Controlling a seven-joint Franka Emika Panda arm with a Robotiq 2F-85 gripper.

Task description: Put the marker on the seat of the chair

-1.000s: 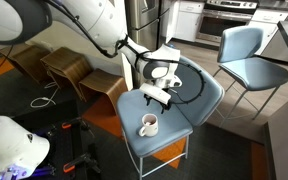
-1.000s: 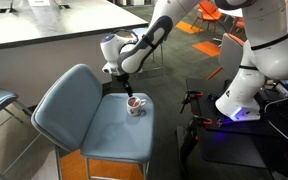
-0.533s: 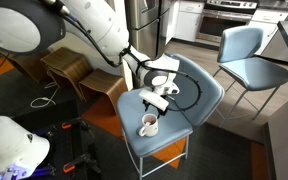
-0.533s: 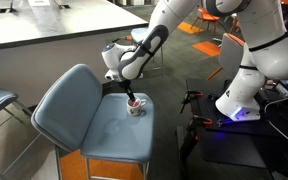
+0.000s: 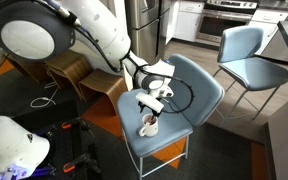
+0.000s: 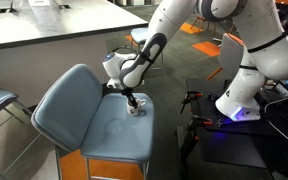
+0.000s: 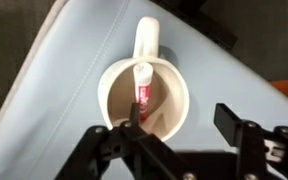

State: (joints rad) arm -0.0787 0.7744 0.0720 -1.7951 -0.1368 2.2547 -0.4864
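Pinkish-red marker point(image 7: 142, 95) leans inside white mug point(image 7: 180, 98), claw point(image 7: 180, 120) spread apart above.

The chair point(image 5: 172, 135) is looked down on from a middle distance in both exterior views, from different sides: kitchen cabinets point(image 5: 189, 20) are faced in an exterior view, a long table point(image 6: 54, 40) in an exterior view. The seat point(image 7: 74, 60) and mug point(image 7: 144, 95) are seen close, from almost straight above, in the wrist view; both are shared by all three.
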